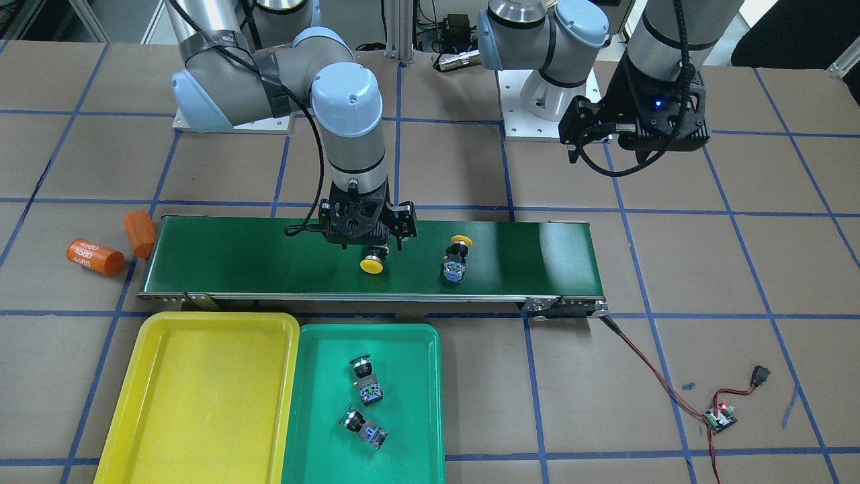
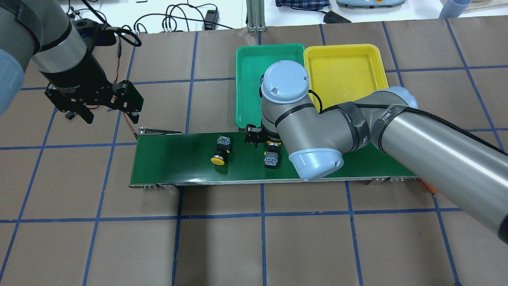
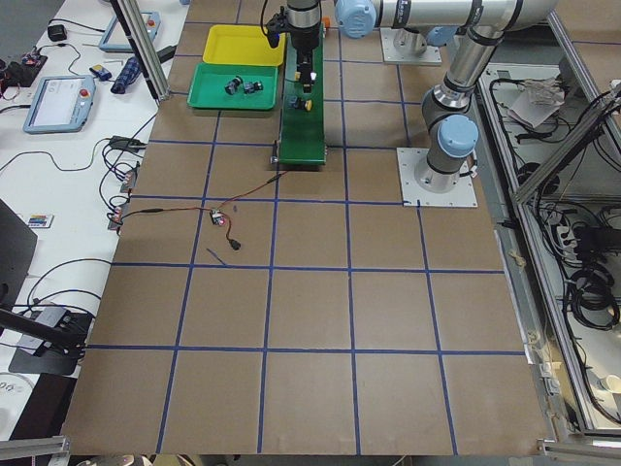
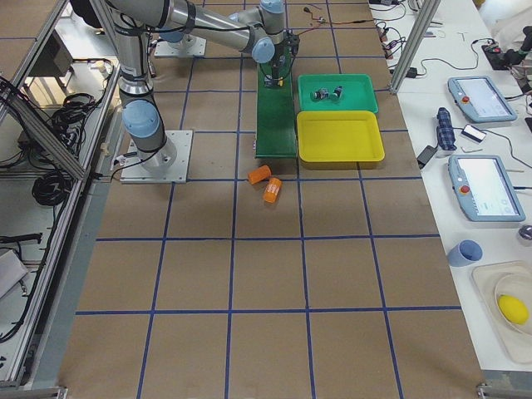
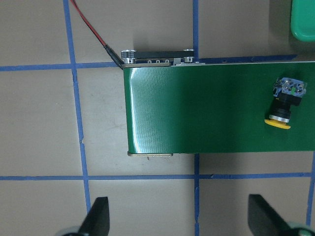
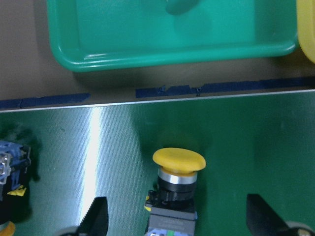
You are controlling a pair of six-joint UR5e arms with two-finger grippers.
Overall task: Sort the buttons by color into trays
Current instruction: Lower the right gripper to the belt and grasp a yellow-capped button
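Note:
On the dark green belt (image 1: 255,255) lie two yellow-capped buttons. One button (image 1: 371,263) lies between the fingers of my right gripper (image 1: 368,240), which is open and hangs low over it; in the right wrist view this button (image 6: 176,189) points its cap toward the green tray (image 6: 162,46). The other yellow button (image 1: 457,259) lies apart to one side. Two green-capped buttons (image 1: 366,382) (image 1: 366,427) lie in the green tray (image 1: 410,376). The yellow tray (image 1: 201,396) holds nothing. My left gripper (image 5: 179,219) is open above the table, off the belt's end.
Two orange cylinders (image 1: 96,257) (image 1: 140,233) lie on the table by the belt's end beside the yellow tray. A red-black wire runs from the belt's other end to a small control board (image 1: 719,418). Both trays sit side by side along the belt's far edge.

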